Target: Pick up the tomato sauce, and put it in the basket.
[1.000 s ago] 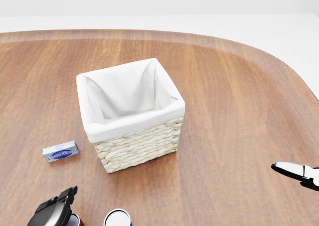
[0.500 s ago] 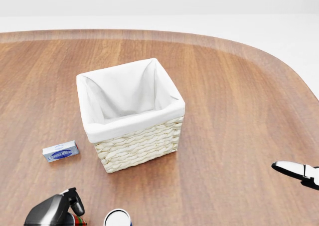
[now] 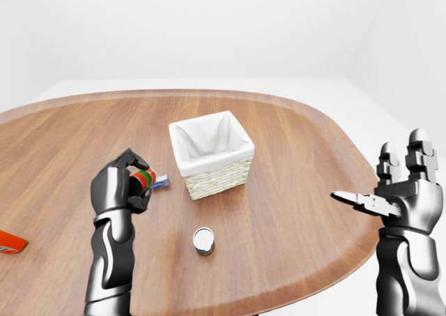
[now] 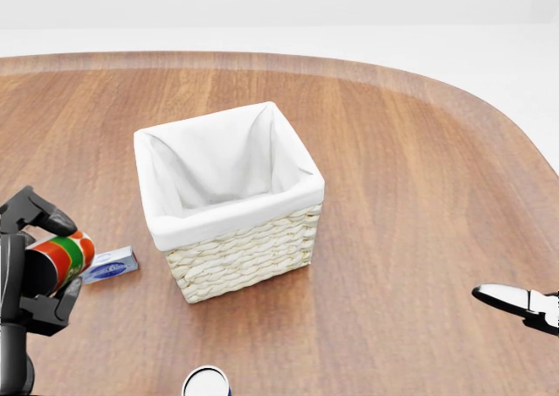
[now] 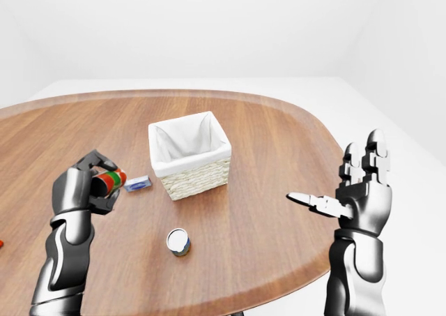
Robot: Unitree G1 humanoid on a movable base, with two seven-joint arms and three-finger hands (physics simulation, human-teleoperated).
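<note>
1. I see the wooden table (image 3: 293, 162) filling most of every view, its rounded edge curving off toward the right.
2. My left arm rises from the bottom left of the left-eye view, and my right arm stands at the far right, off the table's edge.
3. The basket (image 4: 229, 199) sits near the middle of the table, upright, woven sides below a white cloth lining, and I see only the lining inside it.
4. My right hand (image 5: 362, 190) is spread wide, fingers pointing up and thumb stretched toward the left of the view, holding nothing.
5. My left hand (image 3: 122, 189) is raised above the table left of the basket, fingers curled tight around the tomato sauce (image 4: 61, 258).
6. The tomato sauce is a red, green and white can, lying tilted in that grip, clear of the table.
7. A small can (image 3: 203, 241) stands upright on the wood below the basket.
8. A small blue box (image 4: 112, 266) lies flat just left of the basket.
9. An orange packet (image 3: 10, 242) shows partly at the left edge.
</note>
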